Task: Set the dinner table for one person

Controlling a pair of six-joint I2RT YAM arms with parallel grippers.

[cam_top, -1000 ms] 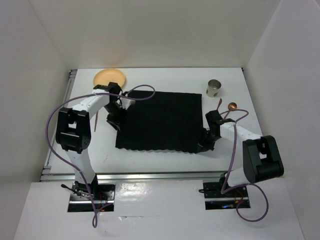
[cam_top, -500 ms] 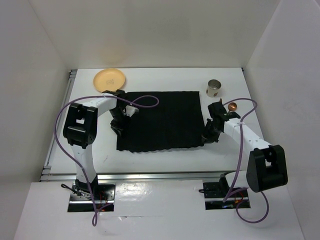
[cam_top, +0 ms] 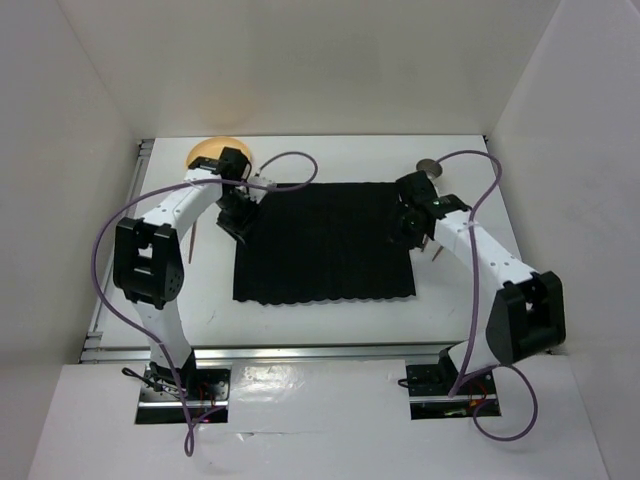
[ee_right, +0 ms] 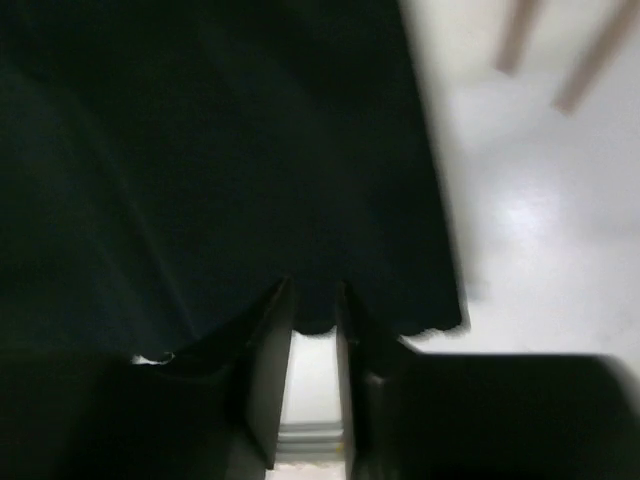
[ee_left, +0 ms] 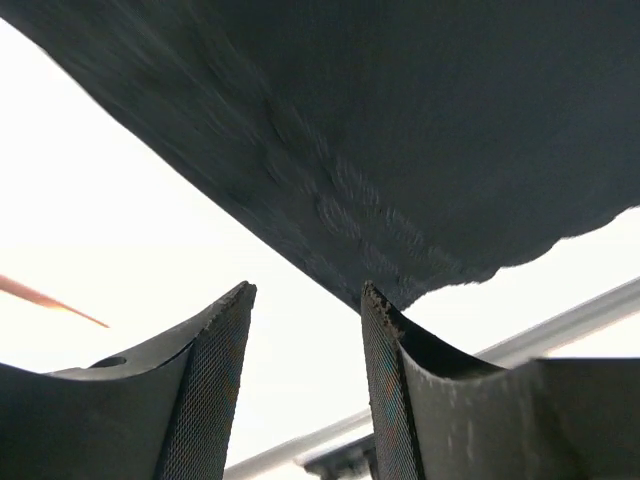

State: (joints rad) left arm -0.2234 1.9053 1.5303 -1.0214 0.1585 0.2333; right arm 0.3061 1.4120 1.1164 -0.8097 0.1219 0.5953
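DINNER SETTING, MAT DOWN: The left gripper (ee_left: 305, 300) hangs by the far-left corner of the square black cloth mat (cam_top: 325, 240). Its mesh-faced fingers are spread with nothing between them, and the mat's wavy hem sits just past one fingertip. The right gripper (ee_right: 313, 297), over the mat's right edge near the far corner, shows only a thin slit between its fingers, well above the cloth. The view is blurred, but it is not pinching the cloth.

The mat lies flat and squared on the dinner table (cam_top: 330, 325), the broad white metal-railed top that runs out past the mat on every side. That top looks hard, smooth and fixed. It offers nothing to grasp, and cloth will likely slide on it. The mat itself looks soft and light, and is best taken by a corner or hem.

Beyond the mat's far-left corner sits a round yellow plate (cam_top: 207, 152), partly hidden, its visible part bare. Beyond the far-right corner a grey metal cup (cam_top: 428, 165) is mostly hidden, so its contents cannot be told. A thin copper-coloured rod (cam_top: 192, 243) lies left of the mat.
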